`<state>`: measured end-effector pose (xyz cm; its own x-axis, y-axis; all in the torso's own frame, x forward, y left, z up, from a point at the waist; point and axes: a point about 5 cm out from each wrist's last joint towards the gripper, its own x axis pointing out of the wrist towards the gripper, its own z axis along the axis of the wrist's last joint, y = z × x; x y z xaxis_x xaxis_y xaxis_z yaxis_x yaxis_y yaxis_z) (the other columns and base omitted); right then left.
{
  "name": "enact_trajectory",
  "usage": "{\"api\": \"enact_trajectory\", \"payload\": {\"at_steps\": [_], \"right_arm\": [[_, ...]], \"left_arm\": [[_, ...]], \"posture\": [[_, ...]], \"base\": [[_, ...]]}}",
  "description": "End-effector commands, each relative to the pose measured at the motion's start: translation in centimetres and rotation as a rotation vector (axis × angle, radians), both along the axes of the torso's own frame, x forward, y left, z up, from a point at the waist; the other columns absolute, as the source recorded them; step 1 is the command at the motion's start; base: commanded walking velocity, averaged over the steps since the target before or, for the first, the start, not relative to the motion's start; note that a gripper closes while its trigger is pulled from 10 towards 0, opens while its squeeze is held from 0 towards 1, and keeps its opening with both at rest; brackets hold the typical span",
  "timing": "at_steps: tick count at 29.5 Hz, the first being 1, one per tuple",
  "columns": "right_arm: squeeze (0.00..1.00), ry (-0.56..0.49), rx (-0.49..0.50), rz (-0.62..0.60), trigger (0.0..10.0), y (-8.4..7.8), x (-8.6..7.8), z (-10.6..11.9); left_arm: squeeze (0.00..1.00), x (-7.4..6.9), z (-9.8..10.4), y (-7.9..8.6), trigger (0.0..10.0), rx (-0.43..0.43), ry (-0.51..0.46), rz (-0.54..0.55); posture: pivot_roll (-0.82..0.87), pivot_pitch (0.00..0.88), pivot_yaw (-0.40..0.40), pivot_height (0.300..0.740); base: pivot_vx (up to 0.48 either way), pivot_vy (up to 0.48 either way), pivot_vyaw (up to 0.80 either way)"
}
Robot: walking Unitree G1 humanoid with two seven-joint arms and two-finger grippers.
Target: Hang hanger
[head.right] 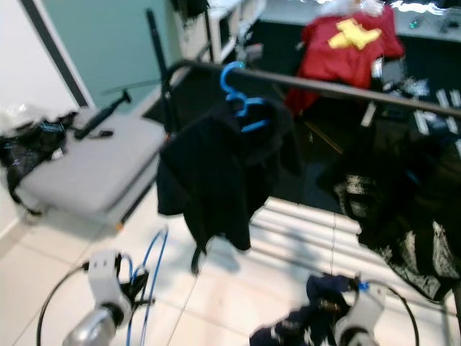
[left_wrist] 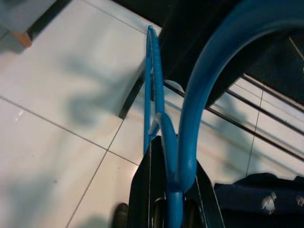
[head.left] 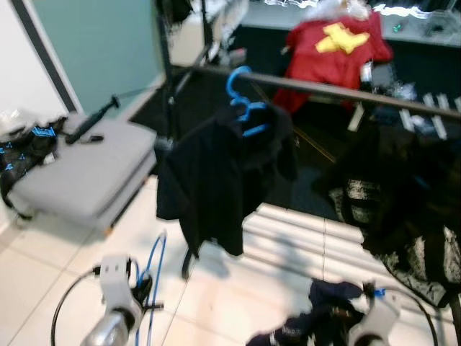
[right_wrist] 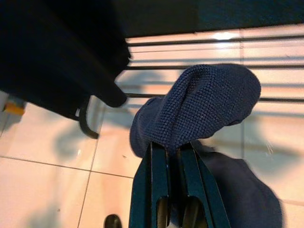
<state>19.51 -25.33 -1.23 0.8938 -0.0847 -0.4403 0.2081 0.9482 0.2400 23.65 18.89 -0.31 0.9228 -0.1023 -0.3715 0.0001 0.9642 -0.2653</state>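
Up close, left fingers (left_wrist: 173, 190) clamp blue hanger (left_wrist: 190, 95); right fingers (right_wrist: 173, 190) pinch navy knit (right_wrist: 204, 104) (wrist views)

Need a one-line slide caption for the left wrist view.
Left gripper shut on blue hanger above white tiled floor.

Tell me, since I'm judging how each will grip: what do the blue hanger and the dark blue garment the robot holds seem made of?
The blue hanger in the left gripper looks like smooth moulded plastic: glossy, rounded, uniform in colour. The dark blue knitted garment pinched by the right gripper looks like soft knit, possibly wool or acrylic: visible stitch rows, matte, drooping in folds.
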Motion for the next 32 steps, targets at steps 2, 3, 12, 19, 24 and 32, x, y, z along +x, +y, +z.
{"api": "enact_trajectory", "payload": {"at_steps": [2,3,12,19,24,32], "right_arm": [[0.0,-0.006,0.003,0.013,10.0,0.47,-0.1,-0.29],[0.0,-0.008,0.002,0.011,10.0,0.49,-0.06,-0.36],[0.0,-0.019,0.003,0.015,10.0,0.81,0.3,-0.55],[0.0,-0.027,0.001,0.017,10.0,0.8,0.43,-0.63],[0.0,-0.029,0.001,0.018,10.0,0.71,0.46,-0.66],[0.0,-0.03,0.0,0.018,10.0,0.55,0.49,-0.73]], "left_arm": [[0.0,-0.71,-0.7,0.68,10.0,0.017,0.027,0.028],[0.0,-0.68,-0.75,0.69,10.0,0.017,0.023,0.029],[0.0,-0.62,-0.94,0.81,10.0,0.013,0.018,0.029],[0.0,-0.52,-1.17,0.74,10.0,0.009,0.024,0.021],[0.0,-0.41,-1.23,0.7,10.0,0.008,0.023,0.018],[0.0,-0.33,-1.26,0.68,10.0,0.008,0.021,0.018]], "posture": [[0.0,0.11,-0.028,0.74],[0.0,0.111,-0.028,0.74],[0.0,0.117,-0.026,0.74],[0.0,0.12,-0.028,0.74],[-0.01,0.124,-0.028,0.74],[-0.01,0.128,-0.031,0.74]], "base": [[0.0,0.0,0.73],[0.0,0.0,0.73],[0.0,0.0,0.73],[0.0,0.0,0.73],[0.0,0.0,0.73],[0.0,0.0,0.73]]}}
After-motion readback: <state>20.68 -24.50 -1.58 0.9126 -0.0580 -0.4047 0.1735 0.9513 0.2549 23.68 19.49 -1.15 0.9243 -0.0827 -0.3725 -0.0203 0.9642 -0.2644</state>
